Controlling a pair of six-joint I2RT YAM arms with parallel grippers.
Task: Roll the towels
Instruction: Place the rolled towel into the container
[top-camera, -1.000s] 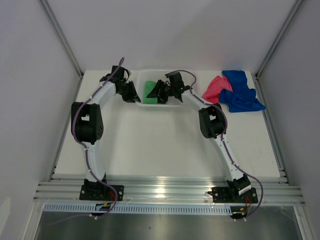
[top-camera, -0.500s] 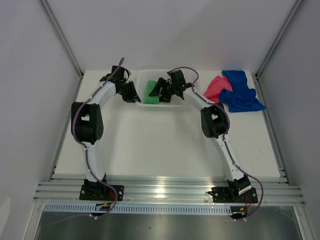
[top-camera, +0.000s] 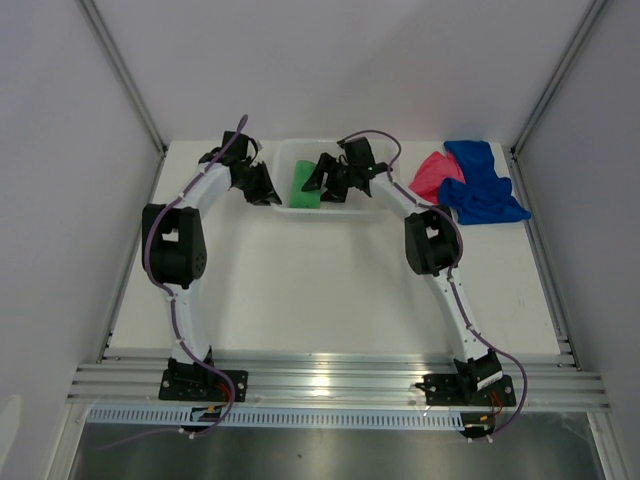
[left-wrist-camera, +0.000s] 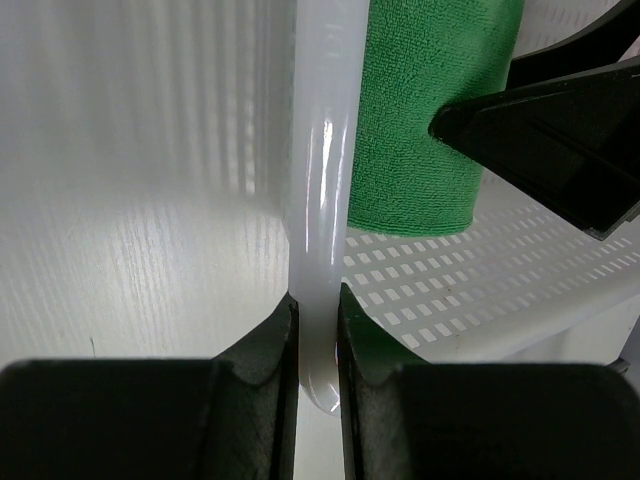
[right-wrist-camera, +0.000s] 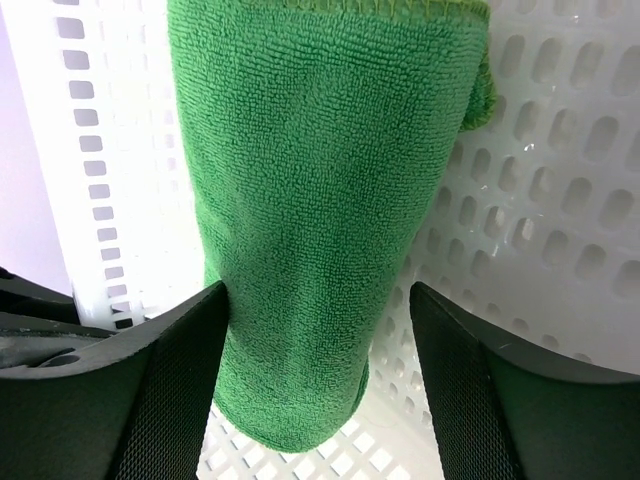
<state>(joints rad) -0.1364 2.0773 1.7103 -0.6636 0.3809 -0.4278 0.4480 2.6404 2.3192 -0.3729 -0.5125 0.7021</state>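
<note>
Widening over the last second, our right gripper (right-wrist-camera: 320, 300) is now loosely straddling the rolled green towel (right-wrist-camera: 300, 180), gripping nothing. At left, our left gripper (left-wrist-camera: 318, 325) is pinching the basket (left-wrist-camera: 322, 180) rim, nearly closed. The green towel is lying in the basket's left end, long axis near-to-far. We are leaving the pink towel (top-camera: 432, 175) and blue towel (top-camera: 480, 190) heaped far right, nearer our right arm.

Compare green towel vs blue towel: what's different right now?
The green towel is rolled into a tight tube; the blue towel lies loose and crumpled. The green towel sits inside the basket, between the right pincer's open fingers; the blue towel is out on the table beside the pink towel, untouched. Both are plain, soft cloths.
</note>
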